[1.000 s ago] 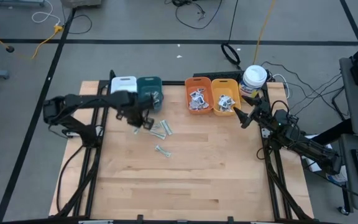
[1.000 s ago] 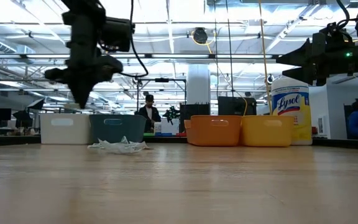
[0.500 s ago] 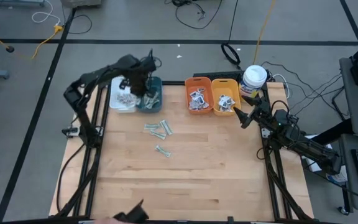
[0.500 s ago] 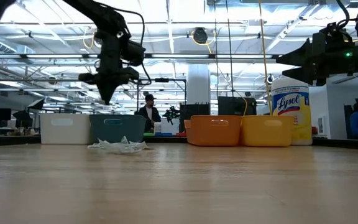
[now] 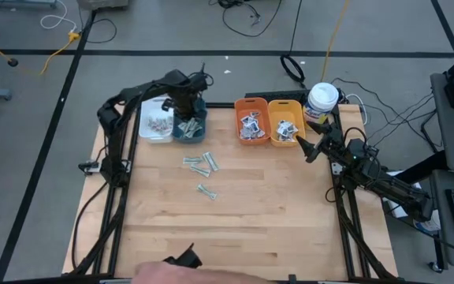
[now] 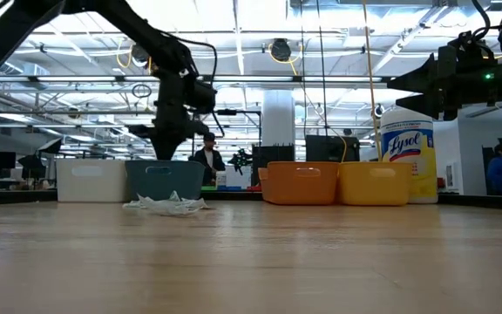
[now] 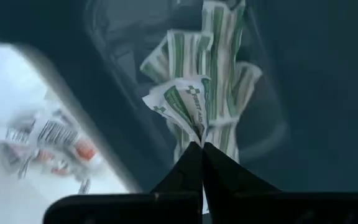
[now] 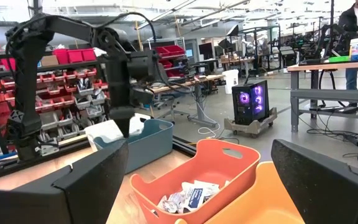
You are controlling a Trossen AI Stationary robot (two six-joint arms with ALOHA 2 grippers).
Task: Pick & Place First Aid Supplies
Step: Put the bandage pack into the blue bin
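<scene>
At far left, white plastic bin (image 5: pixel 155 126) with small red-printed packets (image 5: pixel 160 123). Beside it, left gripper (image 5: pixel 184 110) poised over dark teal plastic bin (image 5: pixel 189 128), fingers pinched shut on a narrow pale-green strip packet (image 7: pixel 191 106), more strips beneath. Further pale-green strips (image 5: pixel 201 164) loose on wooden tabletop (image 5: pixel 235 213). Orange bins (image 5: pixel 268 122) of blue-printed white packets (image 5: pixel 251 126). At right edge, right gripper (image 5: pixel 309 147) spread wide, grasping nothing.

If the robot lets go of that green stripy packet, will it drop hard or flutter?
Probably flutter: the green-striped packet looks thin and creased, so light and floppy. It would likely land softly in the teal bin below the left tool.
</scene>
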